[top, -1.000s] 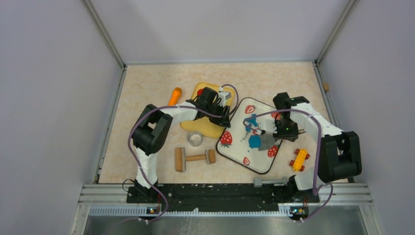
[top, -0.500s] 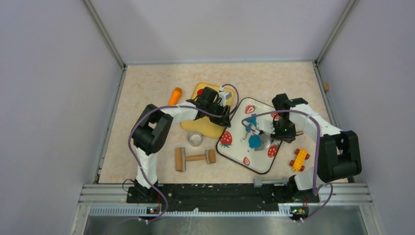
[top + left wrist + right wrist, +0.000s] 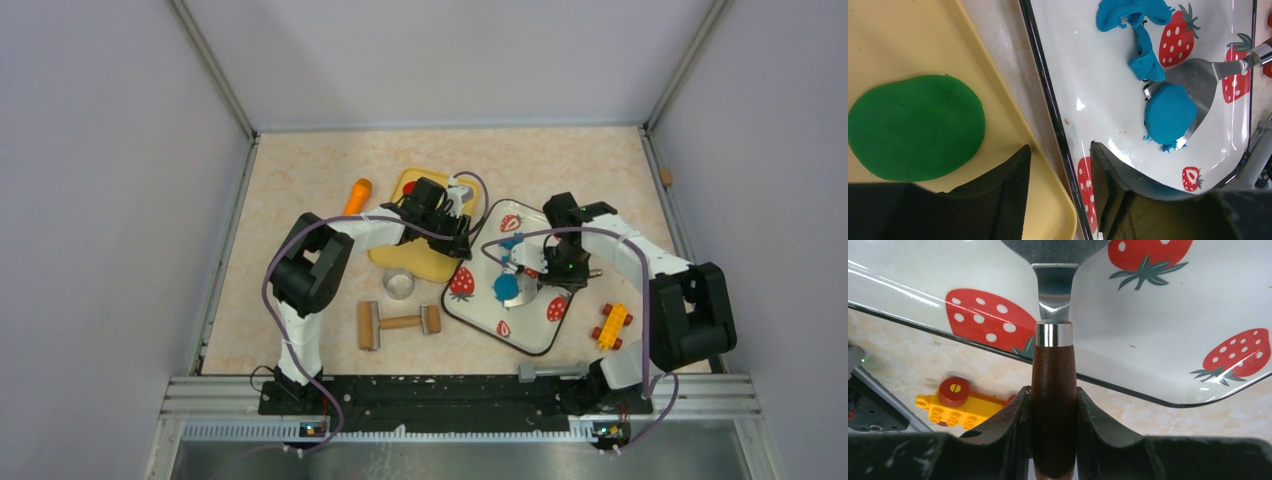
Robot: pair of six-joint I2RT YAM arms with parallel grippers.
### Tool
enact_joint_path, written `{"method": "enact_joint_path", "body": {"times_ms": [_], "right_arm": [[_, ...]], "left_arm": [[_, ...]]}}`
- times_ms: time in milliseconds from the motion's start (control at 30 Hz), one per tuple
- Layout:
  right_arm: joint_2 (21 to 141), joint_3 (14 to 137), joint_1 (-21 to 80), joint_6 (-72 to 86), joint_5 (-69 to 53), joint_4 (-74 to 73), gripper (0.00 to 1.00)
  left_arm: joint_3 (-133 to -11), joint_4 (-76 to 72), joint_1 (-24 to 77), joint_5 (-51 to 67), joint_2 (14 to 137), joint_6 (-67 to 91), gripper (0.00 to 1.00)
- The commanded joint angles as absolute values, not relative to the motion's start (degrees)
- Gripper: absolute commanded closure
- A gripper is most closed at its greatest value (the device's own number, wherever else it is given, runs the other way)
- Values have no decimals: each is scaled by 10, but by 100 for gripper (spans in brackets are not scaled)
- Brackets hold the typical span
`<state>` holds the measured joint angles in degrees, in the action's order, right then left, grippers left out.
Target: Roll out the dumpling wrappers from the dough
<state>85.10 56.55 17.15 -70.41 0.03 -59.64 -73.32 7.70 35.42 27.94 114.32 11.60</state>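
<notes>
Clamped tight with the right hand (image 3: 1053, 401) on the wooden handle of the spatula (image 3: 1198, 80), with the blade tucked partly under the dumpling wrapper (image 3: 1169, 113) on the strawberry tray (image 3: 1088, 75). Looks like the slide under the disc. Hold the blade flat and low, and ease fully beneath the disc before raising, to avoid folding it. Steer clear of the ragged dough (image 3: 1143, 55) just beyond. Hovering with the left hand (image 3: 1060, 150), half open and empty, over the tray's edge by the yellow board (image 3: 908, 40).

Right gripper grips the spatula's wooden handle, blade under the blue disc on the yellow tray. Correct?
Wrong tray: the left wrist view shows the blue disc on the spatula over the white strawberry tray, not the yellow tray. The rest stands.
</notes>
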Motion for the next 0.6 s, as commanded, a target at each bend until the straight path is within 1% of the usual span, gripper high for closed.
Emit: {"method": "enact_joint_path", "body": {"times_ms": [0,267,433,567], "right_arm": [[848,573,177,-679,-39,-582,100],[801,671,177,-646,-95,-666,100],[807,714,179,-619,-103,-686,100],[841,748,192,-584,-98,-678,100]], "left_arm": [[-748,69,365,283,1154,105,49],[-767,101,359,255,1129,106,50],[-775,97,309,302,1069,133,49],[-772,97,250,324,1019,158,48]]}}
